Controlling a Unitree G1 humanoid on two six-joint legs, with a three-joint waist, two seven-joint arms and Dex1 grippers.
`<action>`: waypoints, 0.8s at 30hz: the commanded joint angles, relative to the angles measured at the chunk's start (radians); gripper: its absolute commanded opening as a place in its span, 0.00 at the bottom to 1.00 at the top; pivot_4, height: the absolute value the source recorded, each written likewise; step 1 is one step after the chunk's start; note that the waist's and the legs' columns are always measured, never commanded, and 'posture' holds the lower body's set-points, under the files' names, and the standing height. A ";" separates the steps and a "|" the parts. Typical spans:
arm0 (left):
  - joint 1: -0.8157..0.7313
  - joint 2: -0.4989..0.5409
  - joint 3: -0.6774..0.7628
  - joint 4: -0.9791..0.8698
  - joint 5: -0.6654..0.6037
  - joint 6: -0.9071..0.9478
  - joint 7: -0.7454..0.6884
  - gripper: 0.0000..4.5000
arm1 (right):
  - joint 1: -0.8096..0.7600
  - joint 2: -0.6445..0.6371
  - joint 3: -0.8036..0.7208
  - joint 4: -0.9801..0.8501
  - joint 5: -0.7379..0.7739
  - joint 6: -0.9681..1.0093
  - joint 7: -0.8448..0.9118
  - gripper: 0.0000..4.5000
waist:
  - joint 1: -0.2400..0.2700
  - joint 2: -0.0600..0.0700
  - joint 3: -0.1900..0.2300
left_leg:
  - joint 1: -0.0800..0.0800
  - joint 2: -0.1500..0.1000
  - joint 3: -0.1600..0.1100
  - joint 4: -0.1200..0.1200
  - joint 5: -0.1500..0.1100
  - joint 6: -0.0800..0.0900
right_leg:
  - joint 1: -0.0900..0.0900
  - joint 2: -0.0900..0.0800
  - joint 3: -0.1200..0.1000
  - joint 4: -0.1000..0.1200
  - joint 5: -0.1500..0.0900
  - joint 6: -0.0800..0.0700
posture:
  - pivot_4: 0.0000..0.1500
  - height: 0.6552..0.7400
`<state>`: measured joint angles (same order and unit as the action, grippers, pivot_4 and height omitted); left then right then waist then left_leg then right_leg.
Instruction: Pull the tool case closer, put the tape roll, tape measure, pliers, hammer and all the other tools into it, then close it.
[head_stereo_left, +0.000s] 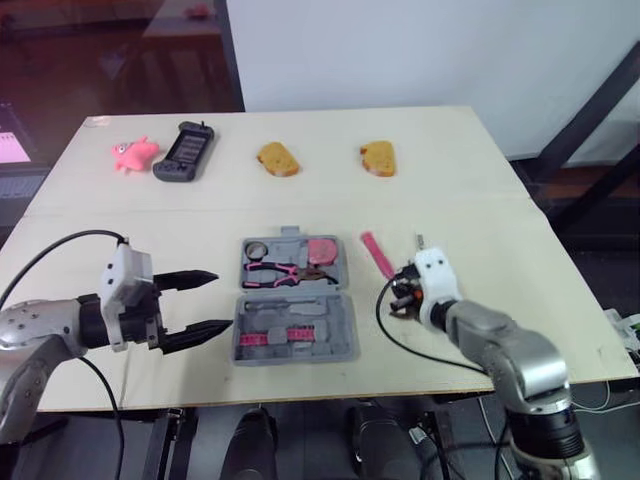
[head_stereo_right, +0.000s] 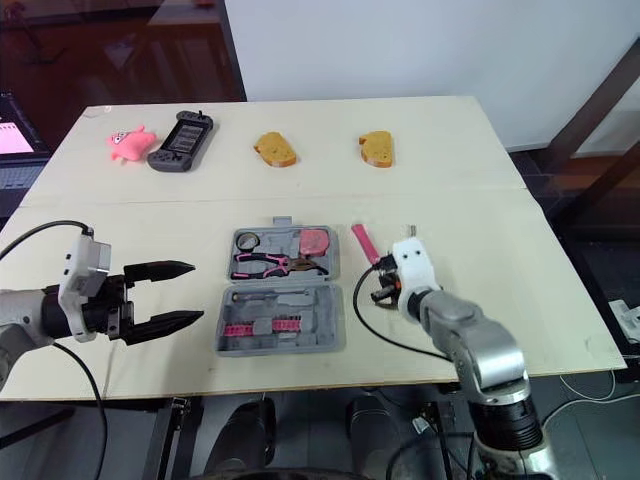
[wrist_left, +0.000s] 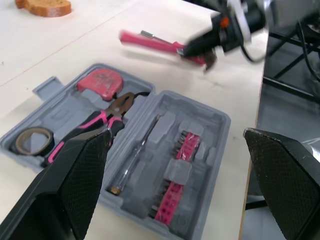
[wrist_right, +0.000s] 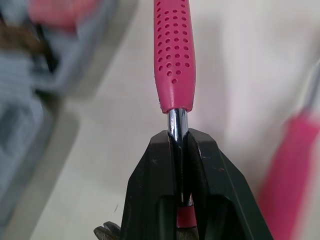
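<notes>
The grey tool case (head_stereo_left: 345, 338) lies open at the table's near middle. Its far half holds a tape roll (head_stereo_left: 253, 247), a pink tape measure (head_stereo_left: 323, 250) and pink-handled pliers (head_stereo_left: 275, 273). Its near half holds a screwdriver shaft (wrist_left: 135, 160) and pink bit strips (head_stereo_left: 275, 337). Just right of the case, my right gripper (head_stereo_left: 403, 292) is shut on the chrome shaft of the hammer (wrist_right: 173, 55), whose pink handle (head_stereo_left: 377, 255) points toward the far side. My left gripper (head_stereo_left: 222, 300) stands open just left of the case, fingers (wrist_left: 75, 185) aimed at it, holding nothing.
Along the far edge lie a pink toy (head_stereo_left: 133, 153), a black handheld console (head_stereo_left: 184, 152) and two bread pieces (head_stereo_left: 278, 159) (head_stereo_left: 378, 158). A blurred pink tool (wrist_right: 295, 165) lies beside the hammer. The table's near edge (head_stereo_left: 400, 385) runs just in front of the case.
</notes>
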<state>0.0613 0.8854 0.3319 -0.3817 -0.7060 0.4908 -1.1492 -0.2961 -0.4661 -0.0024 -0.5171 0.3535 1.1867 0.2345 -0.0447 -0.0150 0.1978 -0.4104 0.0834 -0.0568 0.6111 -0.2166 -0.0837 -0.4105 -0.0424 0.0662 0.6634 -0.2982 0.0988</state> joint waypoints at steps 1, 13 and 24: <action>-0.015 0.014 -0.047 0.008 0.057 -0.035 -0.006 1.00 | -0.136 -0.082 -0.010 -0.101 0.059 0.079 0.085 0.02 | 0.000 0.001 0.001 | 0.000 0.000 0.000 0.000 0.000 0.000 | 0.000 0.000 0.000 0.000 0.000 0.000 | 1.00 1.00; -0.035 -0.033 -0.055 0.159 0.251 -0.231 0.080 1.00 | -0.619 -0.358 0.437 0.068 0.073 0.031 0.593 0.02 | -0.007 0.003 0.002 | 0.000 0.000 0.001 0.001 0.000 0.000 | -0.003 0.000 0.001 0.001 0.001 0.001 | 1.00 1.00; 0.158 -0.045 0.080 0.130 0.203 -0.393 -0.029 1.00 | -0.841 -0.228 0.758 0.179 0.073 0.109 0.762 0.02 | 0.002 0.002 0.002 | -0.008 0.000 0.002 0.001 0.000 0.000 | -0.010 -0.001 0.001 0.002 0.002 0.003 | 1.00 1.00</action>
<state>0.1949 0.8384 0.3615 -0.2175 -0.4663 0.1101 -1.1536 -1.1050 -0.7057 0.7419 -0.3354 0.4453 1.3191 0.9856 -0.0432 -0.0127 0.1995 -0.4211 0.0836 -0.0547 0.6127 -0.2166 -0.0833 -0.4231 -0.0430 0.0671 0.6660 -0.2961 0.1022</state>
